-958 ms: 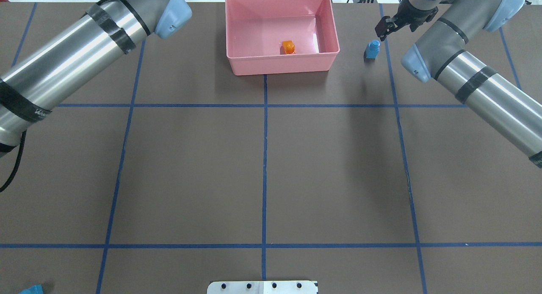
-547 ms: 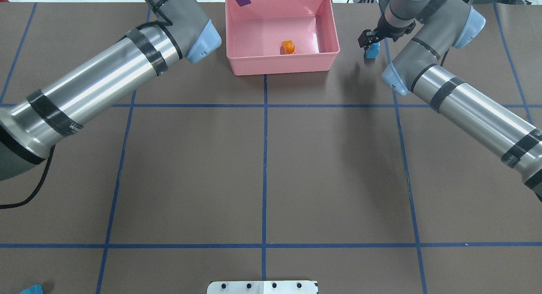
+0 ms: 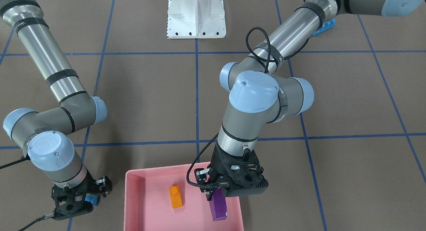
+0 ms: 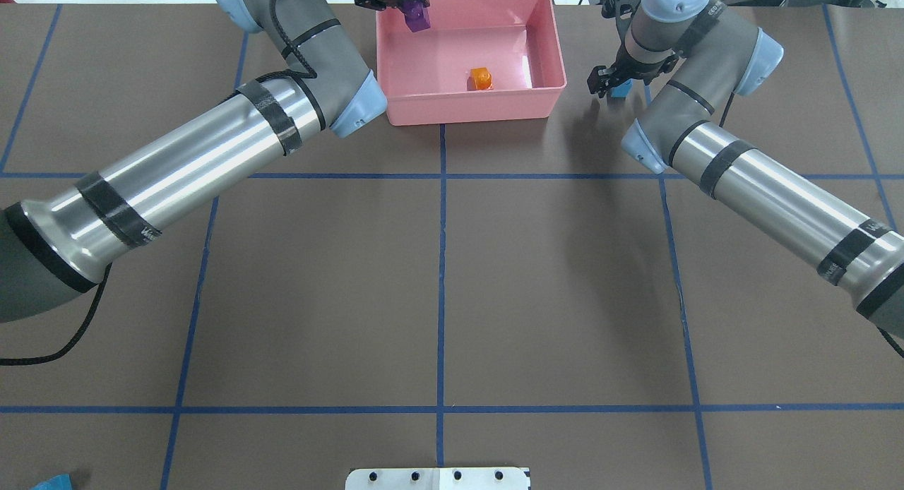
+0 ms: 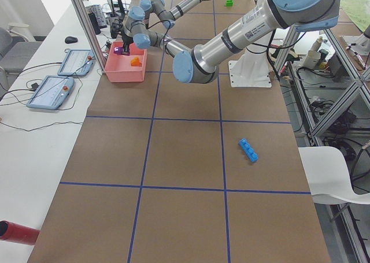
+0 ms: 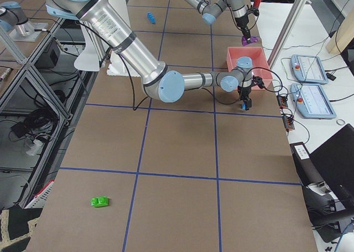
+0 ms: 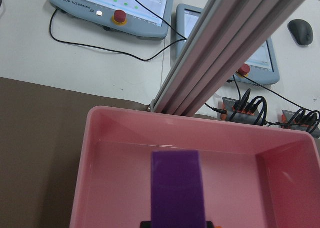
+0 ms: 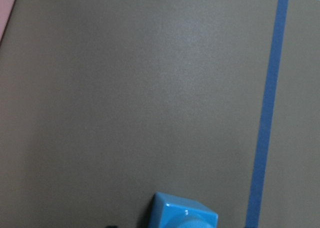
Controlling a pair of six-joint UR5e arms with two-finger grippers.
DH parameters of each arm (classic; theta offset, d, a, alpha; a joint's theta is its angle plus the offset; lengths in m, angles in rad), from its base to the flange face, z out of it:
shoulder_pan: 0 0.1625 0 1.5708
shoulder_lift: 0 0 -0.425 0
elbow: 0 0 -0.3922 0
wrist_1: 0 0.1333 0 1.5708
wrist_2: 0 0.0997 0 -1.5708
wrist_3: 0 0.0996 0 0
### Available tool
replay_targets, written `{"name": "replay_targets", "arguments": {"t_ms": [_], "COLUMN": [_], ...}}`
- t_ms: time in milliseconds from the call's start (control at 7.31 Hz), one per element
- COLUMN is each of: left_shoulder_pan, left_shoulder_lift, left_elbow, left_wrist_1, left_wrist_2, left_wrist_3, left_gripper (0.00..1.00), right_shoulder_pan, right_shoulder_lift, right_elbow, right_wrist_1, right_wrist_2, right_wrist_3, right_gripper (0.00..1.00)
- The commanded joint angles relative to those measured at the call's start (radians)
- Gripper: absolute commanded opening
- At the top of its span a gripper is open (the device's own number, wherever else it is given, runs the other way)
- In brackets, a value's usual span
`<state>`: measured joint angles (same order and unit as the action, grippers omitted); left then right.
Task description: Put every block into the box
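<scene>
Tabletop (image 4: 311,278) carries box (image 4: 466,110) at far edge; purple block (image 4: 417,17) hangs inside rim.

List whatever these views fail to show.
The whole of the small blue block: the hand's body covers part of it overhead, and the right wrist view's bottom edge cuts the block.
Purple block: lower end cut off in the left wrist view.
Green block: studs too small, exterior right view.

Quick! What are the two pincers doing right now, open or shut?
Left pincer: shut, holding the purple block over the pink box.
Right pincer: at the small blue block; still open.
</scene>
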<state>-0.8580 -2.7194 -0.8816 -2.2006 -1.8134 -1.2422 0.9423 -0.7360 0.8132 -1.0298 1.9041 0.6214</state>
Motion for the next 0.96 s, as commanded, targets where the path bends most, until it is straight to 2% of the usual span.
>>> {"name": "replay_targets", "arguments": {"t_ms": [0, 274, 547, 684, 821], "left_shoulder_pan": [0.002, 0.000, -0.015, -0.057, -0.111], "left_shoulder_lift": [-0.008, -0.020, -0.022, -0.017, -0.004], "left_elbow": [0.016, 0.015, -0.020, -0.071, -0.179], "left_wrist_1": [-0.002, -0.004, 0.024, 0.165, 0.331], "left_wrist_2": [0.028, 0.040, 0.014, -0.120, -0.239], "left_wrist_3": [-0.035, -0.118, -0.132, -0.120, -0.014], "left_gripper": [0.99, 1.00, 1.00, 1.00, 1.00], "right_shoulder_pan": [-0.002, 0.036, 0.090, 0.101, 0.095], "right_shoulder_lift": [-0.002, 0.016, 0.050, 0.097, 0.142], "right_elbow": [-0.003, 0.006, 0.044, 0.046, 0.044], "right_wrist_1": [-0.001, -0.004, -0.013, -0.035, -0.041], "right_wrist_2": [0.000, 0.015, 0.109, 0.139, 0.145], "right_wrist_3": [0.017, 0.015, 0.021, 0.061, 0.146], "right_gripper": [0.00, 0.00, 0.00, 0.00, 0.00]}}
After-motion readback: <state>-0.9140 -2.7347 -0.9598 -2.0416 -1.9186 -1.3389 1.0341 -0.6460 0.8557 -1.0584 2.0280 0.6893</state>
